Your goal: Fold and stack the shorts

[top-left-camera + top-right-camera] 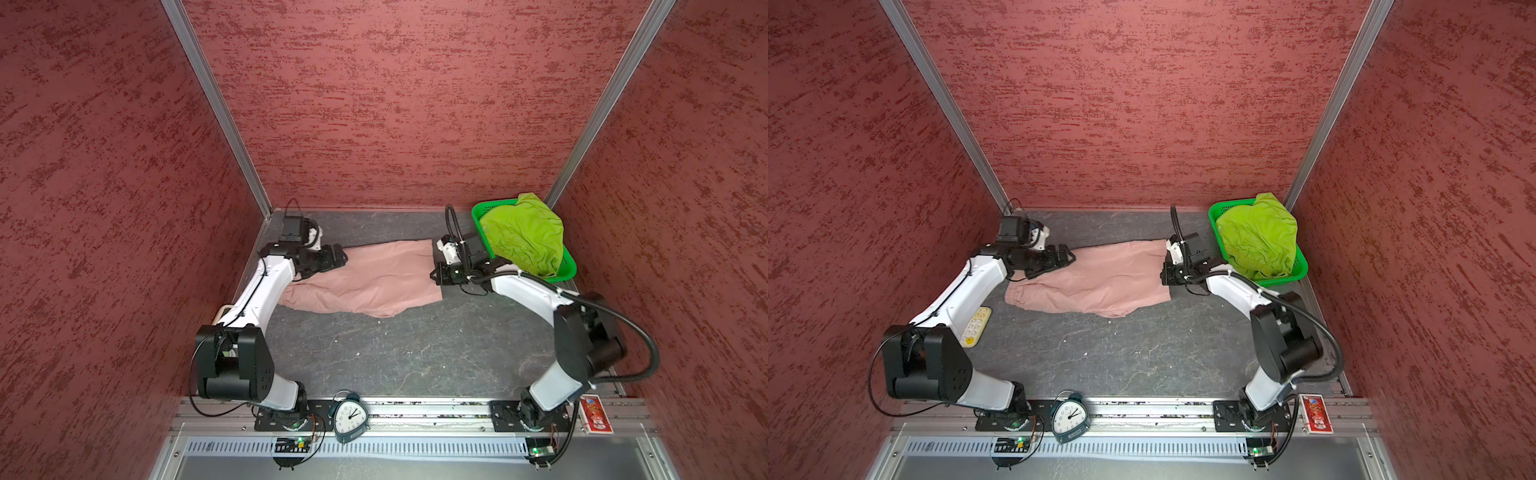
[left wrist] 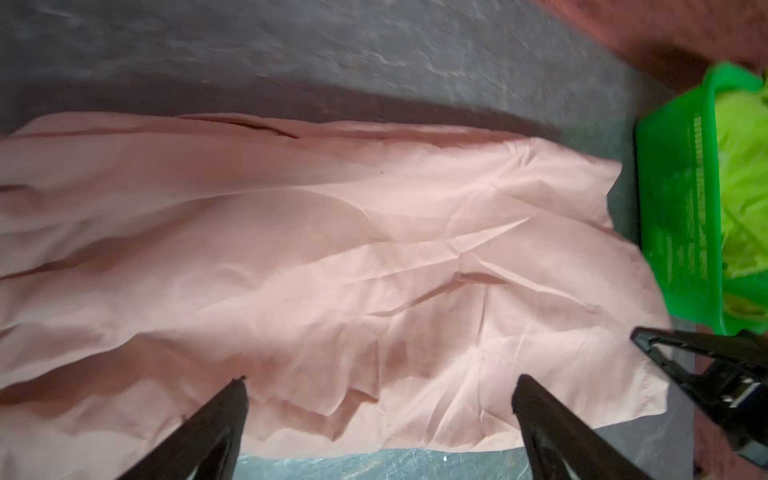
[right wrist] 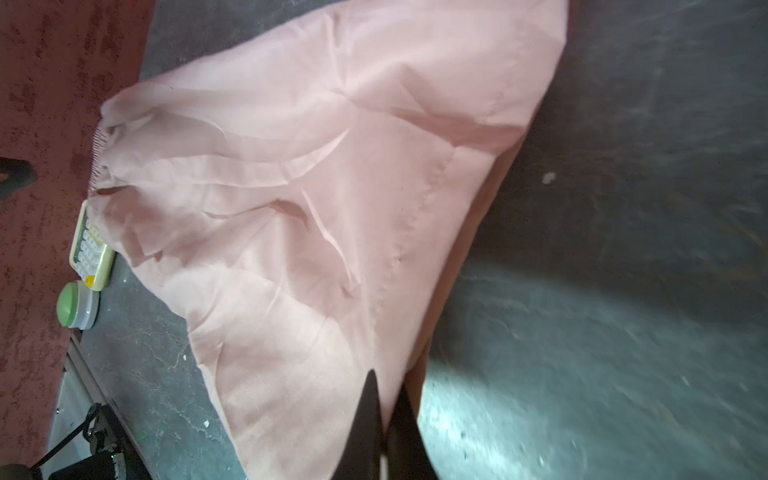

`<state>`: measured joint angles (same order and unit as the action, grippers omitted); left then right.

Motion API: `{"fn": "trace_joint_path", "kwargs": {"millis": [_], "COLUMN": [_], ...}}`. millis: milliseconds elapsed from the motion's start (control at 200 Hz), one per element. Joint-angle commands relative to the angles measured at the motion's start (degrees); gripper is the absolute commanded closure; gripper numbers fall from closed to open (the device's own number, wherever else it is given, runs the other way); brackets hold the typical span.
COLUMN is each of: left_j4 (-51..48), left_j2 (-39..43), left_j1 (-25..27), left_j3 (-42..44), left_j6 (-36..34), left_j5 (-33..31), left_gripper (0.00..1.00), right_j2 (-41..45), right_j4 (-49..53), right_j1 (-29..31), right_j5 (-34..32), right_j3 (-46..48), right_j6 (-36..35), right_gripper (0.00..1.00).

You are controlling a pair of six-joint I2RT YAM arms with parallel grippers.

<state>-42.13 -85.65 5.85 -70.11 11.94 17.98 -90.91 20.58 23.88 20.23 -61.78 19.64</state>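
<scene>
Both top views: two pairs of shorts counted. One dusty pink shorts (image 1: 365,282) lay spread flat and creased on the grey counter (image 1: 395,353) towards its far side, between the arms. One lime green shorts (image 1: 523,237) sat crumpled in the single green basket (image 1: 482,212) at the far right corner, heaped above its rim. Left pincer (image 1: 338,257) hovered over the left end of the pink shorts, right pincer (image 1: 434,276) at their right edge, just beside the basket. Also noted: one clock (image 1: 350,415), one card pack (image 1: 596,415), one calculator (image 1: 976,328). Left wrist view: left pincer (image 2: 380,380) stood wide, both fingers apart over the pink cloth, nothing between them; fabric thin, with many fine wrinkles. The right pincer (image 2: 640,336) showed at the cloth's corner, next to the basket (image 2: 681,208). Right wrist view: right pincer (image 3: 387,384) was closed on the hem of the pink shorts (image 3: 311,187), cloth pinched between the fingers; the gathered waistband lay at the far end, near the calculator (image 3: 89,249) and one green-lidded tub (image 3: 77,305).
</scene>
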Motion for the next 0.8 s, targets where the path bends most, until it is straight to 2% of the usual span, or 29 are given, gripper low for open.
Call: {"fn": "trace_joint_path", "kwargs": {"millis": [0,230,376,451,536,797], "left_j4": [1.20,5.82,6.37,6.03,6.62,9.57], "left_j2": [-2.08,-4.56,-5.68,-5.58,-5.41,-6.97], "left_j1": [7.53,22.22,28.76,31.77,34.96,44.38], "left_j3": [-1.86,-0.88,-1.13,-1.09,-0.32,2.19], "left_j6": [-6.53,-14.14,-17.53,-19.15,-20.03,-23.19], "left_j5": [-1.23,1.92,4.72,4.18,2.24,-9.61], "left_gripper": [0.01,0.01,0.01,0.01,0.01,0.01], "right_j2": [4.16,4.43,4.87,4.44,3.66,3.02], "right_j4": [7.54,8.51,7.24,5.34,3.30,-1.06], "right_j1": [0.20,0.19,0.15,-0.04,-0.56,-1.27], "right_j5": [-4.08,-3.12,-1.81,-0.60,1.82,6.38], "right_j3": [2.67,4.41,3.57,3.49,3.89,7.48], "right_j6": [1.89,3.56,4.06,4.59,5.42,7.84], "right_gripper": [1.00,1.00,1.00,1.00,1.00,1.00]}}
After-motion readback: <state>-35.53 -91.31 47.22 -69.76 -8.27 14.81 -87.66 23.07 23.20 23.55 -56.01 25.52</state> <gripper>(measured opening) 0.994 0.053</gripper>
